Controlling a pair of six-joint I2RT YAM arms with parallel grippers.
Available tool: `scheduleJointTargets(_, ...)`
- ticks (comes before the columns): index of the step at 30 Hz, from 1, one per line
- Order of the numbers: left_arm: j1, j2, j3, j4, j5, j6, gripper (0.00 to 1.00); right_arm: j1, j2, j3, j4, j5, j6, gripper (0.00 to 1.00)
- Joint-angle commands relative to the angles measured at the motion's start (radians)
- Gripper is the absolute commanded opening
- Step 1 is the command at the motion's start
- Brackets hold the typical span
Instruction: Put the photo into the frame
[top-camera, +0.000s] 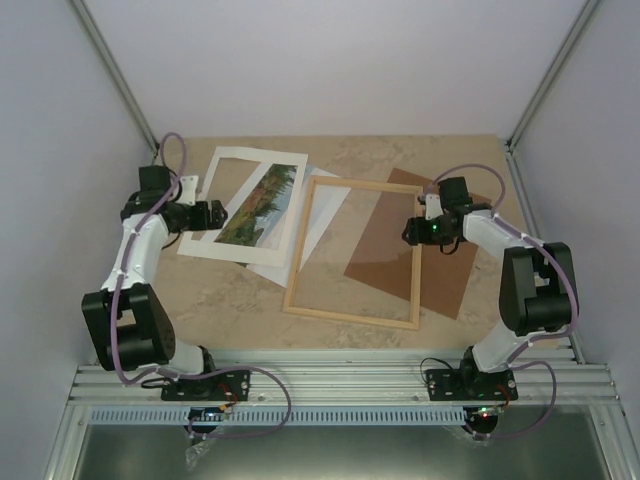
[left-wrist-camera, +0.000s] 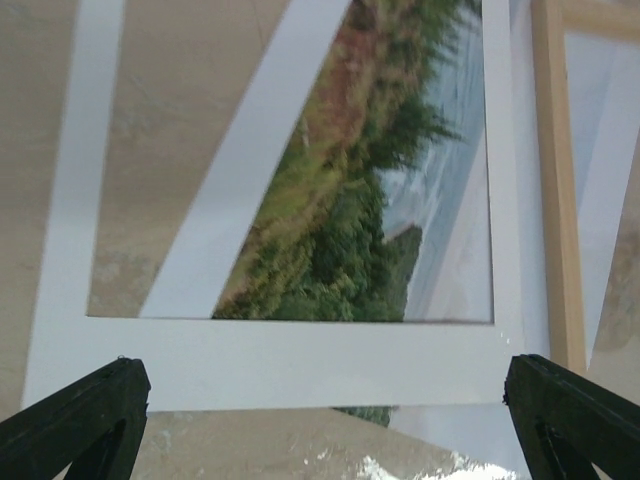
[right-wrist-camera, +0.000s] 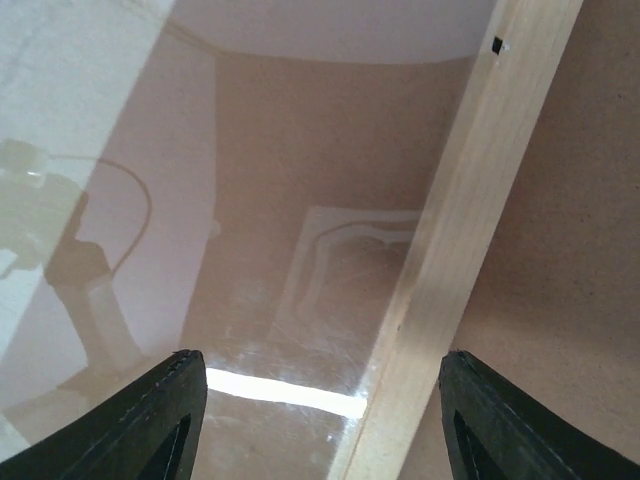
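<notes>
**Materials and Finishes**

The frame (top-camera: 350, 317): pale bare wood slats, smooth and matt. Its pane (right-wrist-camera: 250, 250) is glossy and mirror-like. The photo (left-wrist-camera: 350, 220): paper print, smooth. Mat (top-camera: 255, 153): white card, matt. Backing panel (top-camera: 440, 280): brown fibreboard, dull, fine-grained. Tabletop (top-camera: 230, 300): beige, stone-patterned, smooth. Left arm's fingers (left-wrist-camera: 80, 420): black plastic, matt.

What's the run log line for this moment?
photo under mat, outside frame | left gripper open above mat | right gripper open astride frame slat

Pale walls (top-camera: 330, 60), beige marbled tabletop (top-camera: 400, 160)
</notes>
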Motion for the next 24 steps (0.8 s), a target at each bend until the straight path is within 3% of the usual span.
scheduleJointTargets(1, -0.077, 0.004, -0.056, -0.016, -0.06, 0.109, 0.99, -0.011, 0.002, -0.033, 0.061, 0.037, -0.018, 0.63)
scheduleJointTargets(8, -0.169, 0.018, -0.113, -0.02, -0.095, 0.204, 0.99, -0.025, 0.051, -0.055, 0.098, 0.037, 0.007, 0.57)
scheduleJointTargets(24, -0.175, 0.167, -0.04, 0.069, -0.264, 0.204, 0.95, -0.115, 0.123, -0.012, 0.077, 0.137, 0.007, 0.37)
